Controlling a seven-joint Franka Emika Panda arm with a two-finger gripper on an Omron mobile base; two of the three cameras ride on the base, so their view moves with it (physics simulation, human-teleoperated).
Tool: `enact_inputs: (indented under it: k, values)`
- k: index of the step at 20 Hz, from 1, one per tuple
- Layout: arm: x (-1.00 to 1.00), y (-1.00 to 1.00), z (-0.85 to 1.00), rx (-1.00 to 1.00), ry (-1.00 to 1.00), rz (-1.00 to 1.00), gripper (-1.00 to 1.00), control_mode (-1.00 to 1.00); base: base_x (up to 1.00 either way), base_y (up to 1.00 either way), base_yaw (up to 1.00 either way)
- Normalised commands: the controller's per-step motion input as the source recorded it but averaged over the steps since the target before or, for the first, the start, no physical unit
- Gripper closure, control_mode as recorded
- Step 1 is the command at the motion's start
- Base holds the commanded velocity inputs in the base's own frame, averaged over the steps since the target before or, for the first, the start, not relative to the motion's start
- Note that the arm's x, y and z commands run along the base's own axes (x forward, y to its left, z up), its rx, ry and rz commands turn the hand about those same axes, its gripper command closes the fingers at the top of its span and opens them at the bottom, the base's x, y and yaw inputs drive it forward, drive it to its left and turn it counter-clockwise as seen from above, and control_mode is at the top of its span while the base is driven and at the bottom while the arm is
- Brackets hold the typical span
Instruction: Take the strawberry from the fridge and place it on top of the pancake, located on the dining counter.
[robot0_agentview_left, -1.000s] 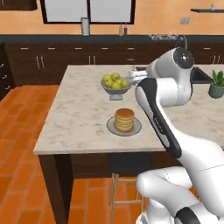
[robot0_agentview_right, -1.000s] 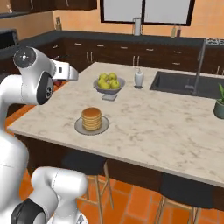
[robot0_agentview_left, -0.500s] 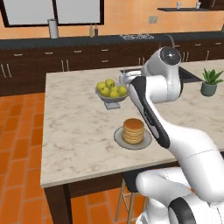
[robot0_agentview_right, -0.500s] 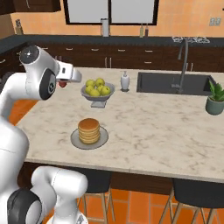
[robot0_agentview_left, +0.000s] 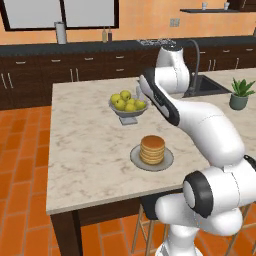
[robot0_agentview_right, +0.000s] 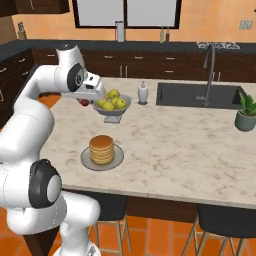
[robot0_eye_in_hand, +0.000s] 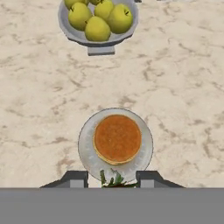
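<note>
One pancake (robot0_agentview_right: 102, 148) stack, one grey plate (robot0_agentview_right: 116, 160) under it, and that's nearest to the robot on the dining counter (robot0_agentview_right: 165, 150), whose top is beige and marble-looking. Just past it, toward 12 o'clock, there's one grey bowl (robot0_agentview_right: 116, 108) with about five yellow-green fruits (robot0_agentview_right: 112, 102) piled in. One soap bottle (robot0_agentview_right: 143, 93) stands right beside the bowl, at 3 o'clock from it in the right base view, then one dark sink (robot0_agentview_right: 200, 95) with one curved tap (robot0_agentview_right: 209, 67), and one potted plant (robot0_agentview_right: 245, 113) at the far right end.

The gripper (robot0_agentview_right: 86, 102) hangs above the counter, left of the bowl in the right base view, fingers pressed together on the strawberry (robot0_agentview_right: 85, 102), a little dark-red blob. So the berry's up in the air, not on the stack yet.

Looking straight down from the hand, the stack and plate sit just above the two finger tips (robot0_eye_in_hand: 75, 179), with green leafy bits (robot0_eye_in_hand: 111, 179) poking up between them. The red of the berry itself doesn't show there. The left base view has the arm across the spot, so I can't make out the berry from that side.

Further back: orange tile floor (robot0_agentview_left: 20, 165), dark wood cabinets (robot0_agentview_left: 60, 70) with a dark top along the wall, one paper-towel roll (robot0_agentview_left: 60, 33), two small bottles (robot0_agentview_left: 107, 34), a window (robot0_agentview_right: 125, 12) and an orange wall. Two stools (robot0_agentview_right: 225, 225) are tucked under the near edge.
</note>
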Motion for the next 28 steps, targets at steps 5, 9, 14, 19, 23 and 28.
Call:
enact_inputs:
  k: [5, 9, 14, 19, 23, 28]
  values:
    - [-0.62, -0.08, -0.63, 0.0, -0.06, -0.04, 1.0, -1.0, 0.0, 0.0, 0.0]
    - [-0.08, -0.09, -0.58, 0.0, -0.01, 0.0, 1.0, -1.0, 0.0, 0.0, 0.0]
    - [0.62, 0.0, -0.57, 0.0, 0.01, 0.0, 1.0, -1.0, 0.0, 0.0, 0.0]
    - [0.01, -0.01, -0.58, 0.0, 0.0, 0.0, 1.0, -1.0, 0.0, 0.0, 0.0]
    - [-0.06, -0.11, -0.47, 0.01, -0.01, 0.0, 1.0, -1.0, 0.0, 0.0, 0.0]
    - [0.11, -0.11, -0.4, 0.01, 0.0, 0.0, 1.0, -1.0, 0.0, 0.0, 0.0]
